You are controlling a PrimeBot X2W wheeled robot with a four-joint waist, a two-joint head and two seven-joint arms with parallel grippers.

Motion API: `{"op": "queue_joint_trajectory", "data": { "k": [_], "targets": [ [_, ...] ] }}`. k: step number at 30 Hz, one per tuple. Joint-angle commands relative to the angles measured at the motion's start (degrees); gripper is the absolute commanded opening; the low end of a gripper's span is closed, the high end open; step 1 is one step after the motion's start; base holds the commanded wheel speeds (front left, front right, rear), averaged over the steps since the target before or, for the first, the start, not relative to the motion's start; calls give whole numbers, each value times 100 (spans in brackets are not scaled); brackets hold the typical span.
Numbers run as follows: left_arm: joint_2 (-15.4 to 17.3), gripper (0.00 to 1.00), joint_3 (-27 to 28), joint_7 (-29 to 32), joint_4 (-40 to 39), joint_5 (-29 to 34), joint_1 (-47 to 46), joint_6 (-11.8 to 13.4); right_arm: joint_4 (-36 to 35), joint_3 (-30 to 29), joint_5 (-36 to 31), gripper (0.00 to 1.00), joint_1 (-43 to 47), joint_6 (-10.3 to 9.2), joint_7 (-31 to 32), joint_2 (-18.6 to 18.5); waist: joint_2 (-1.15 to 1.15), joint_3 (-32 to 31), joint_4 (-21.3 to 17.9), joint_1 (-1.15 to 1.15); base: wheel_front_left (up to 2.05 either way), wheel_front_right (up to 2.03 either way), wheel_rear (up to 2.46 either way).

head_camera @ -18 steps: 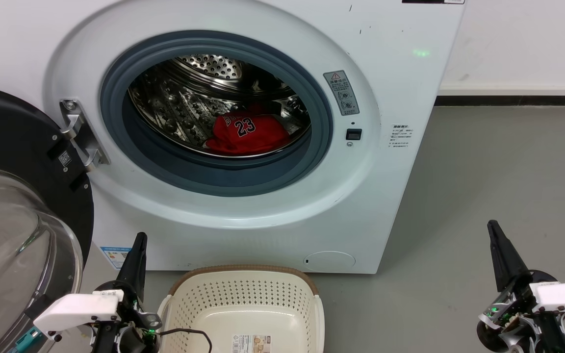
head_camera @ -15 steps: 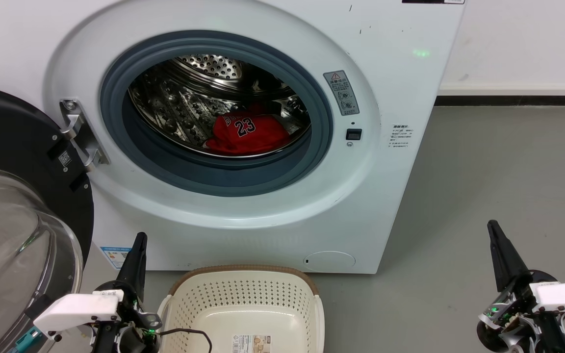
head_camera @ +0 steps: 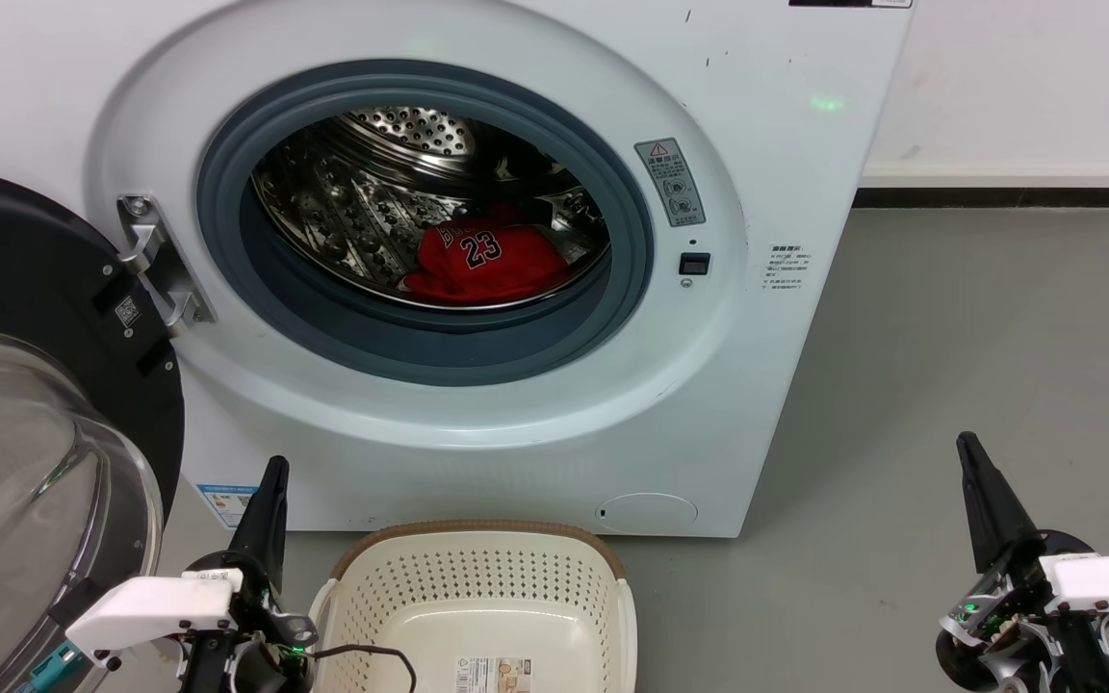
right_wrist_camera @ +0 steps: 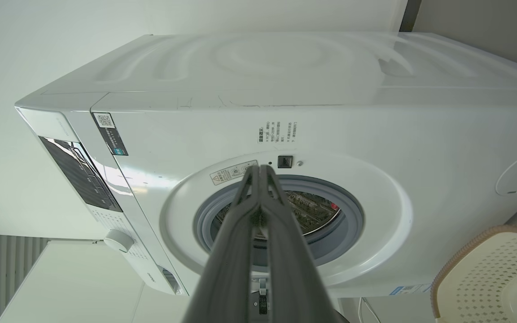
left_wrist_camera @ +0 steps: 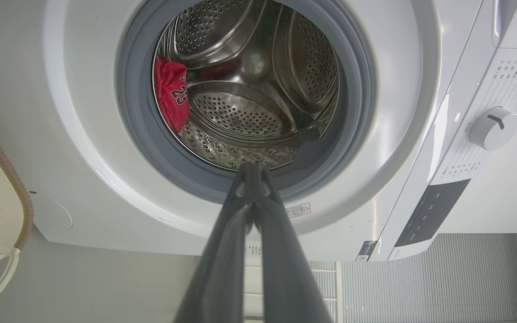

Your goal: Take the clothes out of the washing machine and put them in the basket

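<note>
A red number 23 jersey, the clothes [head_camera: 482,262], lies crumpled at the bottom of the steel drum in the washing machine [head_camera: 535,452], whose glass door [head_camera: 35,462] is swung open to the left. The cream basket [head_camera: 487,527] (a label on its bottom) stands on the grey floor [head_camera: 949,366] just before the machine. The left gripper [head_camera: 275,467] and the right gripper [head_camera: 967,443] hang low at either side, fingers pressed together, holding nothing.

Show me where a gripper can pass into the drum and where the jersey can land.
Free: the drum above and left of the jersey; the basket floor, bare except a label. Crowded: the open door beside the left gripper.
</note>
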Motion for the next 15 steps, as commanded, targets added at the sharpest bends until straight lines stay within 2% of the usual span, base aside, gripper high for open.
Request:
{"op": "queue_joint_trajectory", "data": {
  "k": [1, 4, 5, 15],
  "targets": [
    [-3, 0, 6, 9, -14, -10, -23, -11, 7, 2, -25, 0, -67, 0, 0, 12, 0, 0, 0, 0, 0, 0, 0],
    [-3, 0, 6, 9, -14, -10, -23, -11, 7, 3, -25, 0, -67, 0, 0, 12, 0, 0, 0, 0, 0, 0, 0],
    [-2, 100, -2, -2, 18, 2, 8, 1, 11, 2, 1, 100, 10, 1, -1, 0, 0, 0, 0, 0, 0, 0, 0],
    [2, 100, -265, -272, -12, 286, -84, 1, -112, 108, -219, 100, 119, 0, -271, 3, 0, 6, -9, 0, 0, 0, 0]
  ]
}}
